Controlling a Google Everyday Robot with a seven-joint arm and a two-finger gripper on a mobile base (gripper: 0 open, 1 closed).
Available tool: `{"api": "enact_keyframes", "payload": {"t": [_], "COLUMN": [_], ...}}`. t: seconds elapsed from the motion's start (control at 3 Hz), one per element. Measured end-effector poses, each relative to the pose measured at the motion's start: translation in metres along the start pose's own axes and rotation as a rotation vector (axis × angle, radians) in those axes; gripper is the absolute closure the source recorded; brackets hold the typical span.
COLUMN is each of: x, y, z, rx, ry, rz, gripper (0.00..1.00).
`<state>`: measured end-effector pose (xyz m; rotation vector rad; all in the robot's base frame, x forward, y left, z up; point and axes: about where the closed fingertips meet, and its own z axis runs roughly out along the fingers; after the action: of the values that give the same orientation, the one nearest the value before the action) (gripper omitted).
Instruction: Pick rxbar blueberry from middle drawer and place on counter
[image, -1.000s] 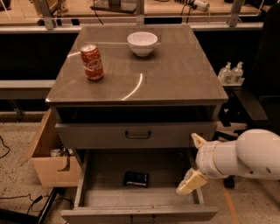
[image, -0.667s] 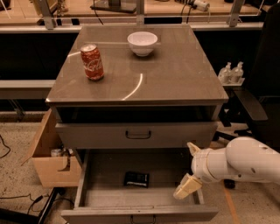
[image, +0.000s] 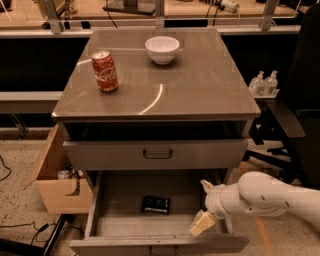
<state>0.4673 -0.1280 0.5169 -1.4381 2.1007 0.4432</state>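
middle drawer (image: 125, 222) was open; rxbar blueberry (image: 155, 204) lay flat on its floor, untouched. hand (image: 199, 209) hung inside the drawer near the bar, fingers apart, empty. Grasp, lift and table (image: 200, 85) placement all pending.

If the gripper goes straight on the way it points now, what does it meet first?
Probably the floor of the open grey metal middle drawer near its front right corner, though depth is unclear. The gripper hangs inside it, angled down-left. The dark-wrapped rxbar blueberry lies left of that line.
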Motion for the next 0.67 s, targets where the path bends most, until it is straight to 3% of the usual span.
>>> {"api": "enact_keyframes", "payload": {"t": [0.33, 0.67], "x": [0.0006, 0.0005], "y": [0.0093, 0.0093], "z": [0.0399, 0.0402], "rx": [0.001, 0.001], "ry": [-0.062, -0.062], "rz": [0.033, 0.033], "gripper": [0.00, 0.00]}}
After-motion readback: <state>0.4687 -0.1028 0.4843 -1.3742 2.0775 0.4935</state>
